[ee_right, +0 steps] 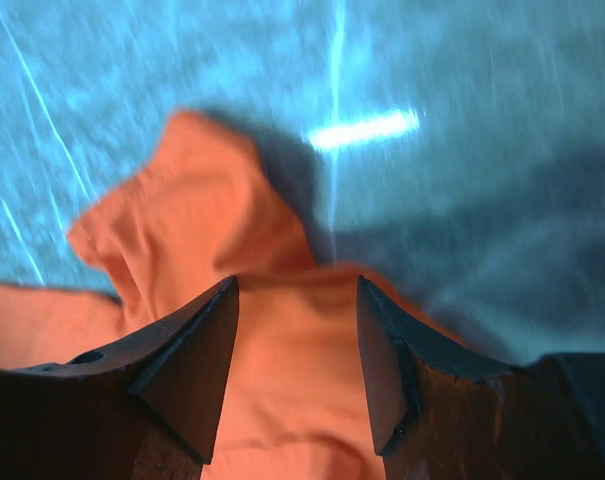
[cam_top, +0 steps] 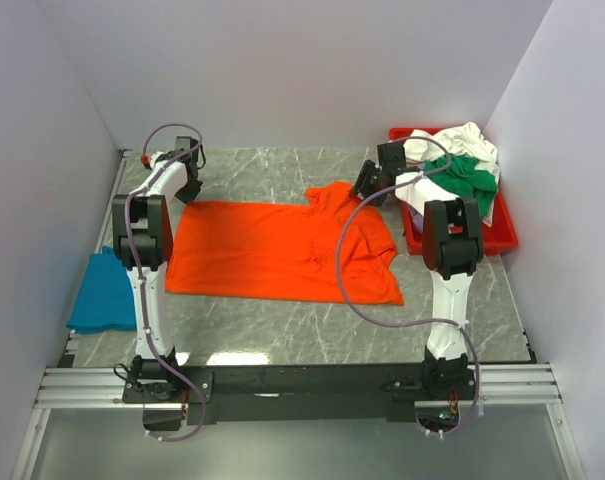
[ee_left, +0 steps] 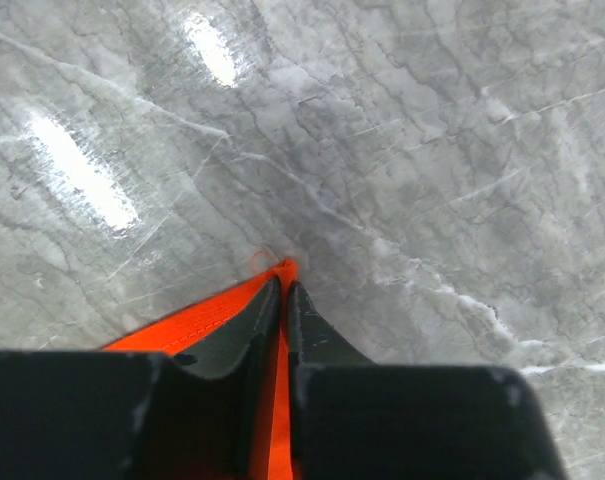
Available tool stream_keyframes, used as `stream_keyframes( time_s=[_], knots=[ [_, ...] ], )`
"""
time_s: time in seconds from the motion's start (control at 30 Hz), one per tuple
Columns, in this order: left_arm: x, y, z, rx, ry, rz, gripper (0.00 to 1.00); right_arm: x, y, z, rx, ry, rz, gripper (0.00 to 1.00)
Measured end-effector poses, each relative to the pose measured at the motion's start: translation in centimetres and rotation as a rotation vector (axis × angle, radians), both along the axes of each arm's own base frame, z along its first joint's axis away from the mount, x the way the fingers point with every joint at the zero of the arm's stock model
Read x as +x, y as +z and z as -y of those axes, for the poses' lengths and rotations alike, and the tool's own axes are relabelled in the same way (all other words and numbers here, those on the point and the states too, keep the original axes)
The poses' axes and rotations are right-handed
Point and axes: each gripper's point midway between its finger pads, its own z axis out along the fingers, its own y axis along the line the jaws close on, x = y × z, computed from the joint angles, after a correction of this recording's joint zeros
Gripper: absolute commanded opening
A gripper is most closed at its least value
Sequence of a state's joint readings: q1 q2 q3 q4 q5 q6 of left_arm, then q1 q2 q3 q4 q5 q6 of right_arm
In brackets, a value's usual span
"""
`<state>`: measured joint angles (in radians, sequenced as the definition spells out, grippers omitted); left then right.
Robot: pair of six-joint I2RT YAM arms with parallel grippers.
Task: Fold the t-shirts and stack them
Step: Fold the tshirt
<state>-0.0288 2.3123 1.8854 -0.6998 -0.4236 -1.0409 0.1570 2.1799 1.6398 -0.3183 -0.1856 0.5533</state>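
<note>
The bright orange t-shirt point(cam_top: 282, 248) lies spread on the marble table, rumpled at its right end. My left gripper point(cam_top: 190, 186) is shut on the shirt's far left corner point(ee_left: 275, 300); the cloth runs between its closed jaws. My right gripper point(cam_top: 367, 184) is open just over the shirt's far right edge; orange cloth point(ee_right: 292, 370) shows between its spread jaws. A teal-blue t-shirt point(cam_top: 104, 292) lies folded at the table's left edge. White point(cam_top: 460, 142) and green point(cam_top: 469, 180) t-shirts are heaped in the tray. A bit of lavender cloth shows under them.
A red plastic tray point(cam_top: 492, 238) stands at the right side of the table, holding the heap. White walls close in the left, back and right. The arm bases stand on a rail at the near edge point(cam_top: 302, 385).
</note>
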Motion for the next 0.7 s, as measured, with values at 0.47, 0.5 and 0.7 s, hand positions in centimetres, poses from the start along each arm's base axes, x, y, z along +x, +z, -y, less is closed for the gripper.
stream_keyframes(
  time_s=[0.47,0.5,0.7],
  knots=[
    [0.1,0.0,0.2,-0.002,-0.027,0.023,0.07,3.6,1.1,0.5,-0.024,-0.024,0.050,0.54],
    [0.1,0.0,0.2,-0.003,-0.029,0.024,0.07,4.3,1.4,0.4,-0.022,-0.023,0.062,0.54],
    [0.2,0.0,0.2,-0.003,-0.035,0.025,0.07,6.4,1.1,-0.5,0.004,-0.022,0.081,0.52]
  ],
)
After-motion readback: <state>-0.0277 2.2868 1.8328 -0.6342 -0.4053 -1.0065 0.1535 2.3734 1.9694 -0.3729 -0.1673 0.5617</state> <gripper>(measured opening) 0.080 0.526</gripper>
